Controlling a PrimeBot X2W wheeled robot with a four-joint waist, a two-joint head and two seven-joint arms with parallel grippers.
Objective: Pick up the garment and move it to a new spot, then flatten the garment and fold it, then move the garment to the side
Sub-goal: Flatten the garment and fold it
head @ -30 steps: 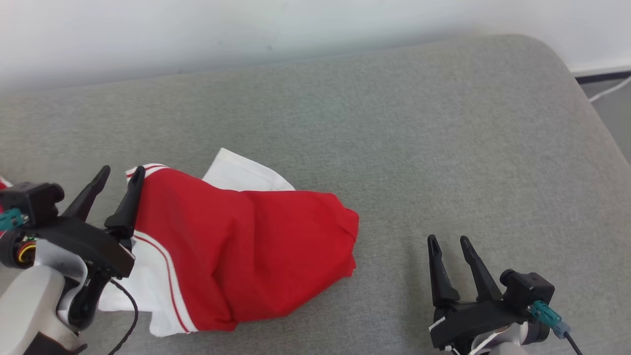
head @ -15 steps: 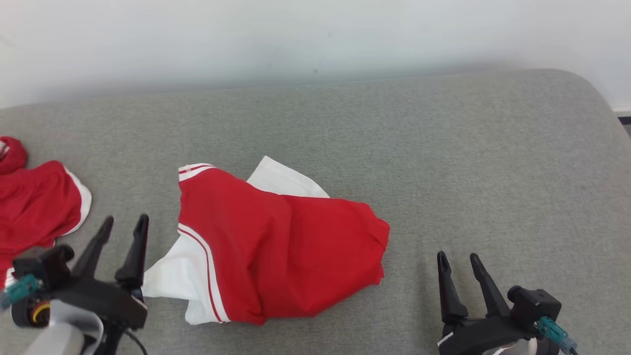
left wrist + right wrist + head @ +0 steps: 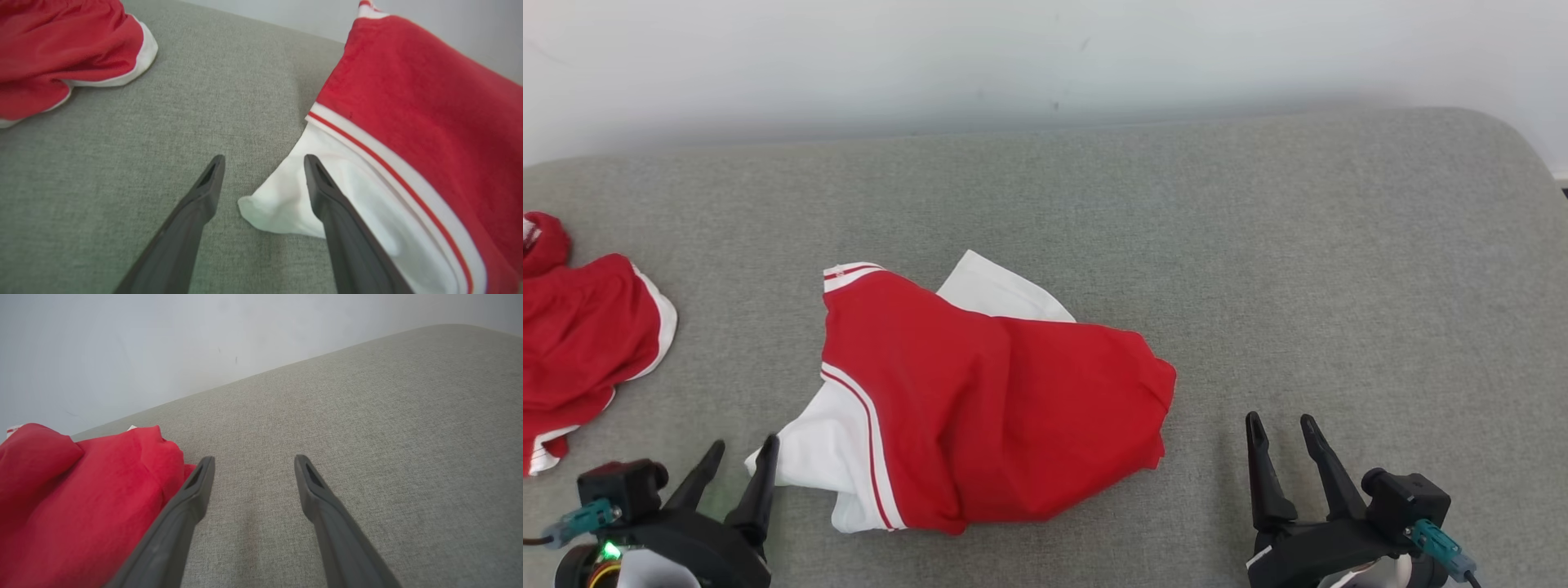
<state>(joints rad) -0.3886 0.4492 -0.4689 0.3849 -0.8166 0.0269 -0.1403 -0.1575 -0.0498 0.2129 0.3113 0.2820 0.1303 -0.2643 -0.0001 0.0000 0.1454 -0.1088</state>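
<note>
Across the middle of the grey woven worktop (image 3: 1339, 245) lies the garment (image 3: 1013, 408), a crumpled heap of red cloth with white panels and thin red piping. One white corner sticks out at its near left. Well to the left of the garment sits a second red cloth (image 3: 580, 327) with white trim, also rumpled. Just beside the garment's white corner, the left gripper (image 3: 743, 443) points away from the robot, fingers spread and empty. In the left wrist view one finger crosses in front of that corner; contact cannot be told. Right of the garment, clear of its red edge, the right gripper (image 3: 1280, 420) points the same way over bare fabric, fingers spread, grasping nothing.
</note>
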